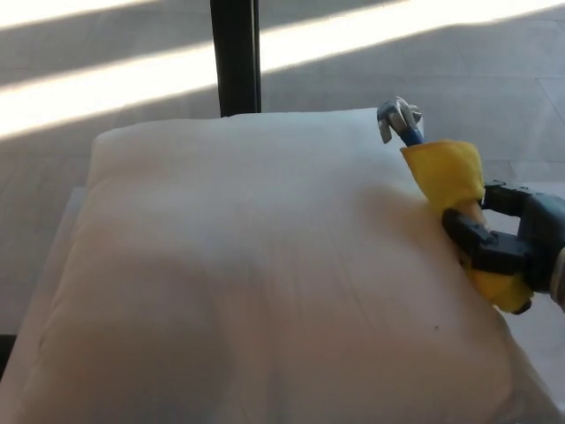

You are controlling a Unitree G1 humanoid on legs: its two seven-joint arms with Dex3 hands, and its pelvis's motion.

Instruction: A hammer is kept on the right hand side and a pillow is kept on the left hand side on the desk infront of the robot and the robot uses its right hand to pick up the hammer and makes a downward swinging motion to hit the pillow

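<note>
A large white pillow (pixel 265 274) fills most of the head view, lying on the white desk (pixel 543 327). My right hand (pixel 508 238) comes in from the right edge, shut on the yellow handle of the hammer (pixel 446 181). The hammer's silver head (pixel 397 117) with a blue neck is over the pillow's far right corner, close to or touching the fabric. The handle slants down to the right along the pillow's right edge. My left hand does not show.
A dark vertical post (pixel 236 55) stands behind the pillow. Beyond it is a grey floor with bright sunlit stripes (pixel 132 79). A strip of desk shows to the pillow's right.
</note>
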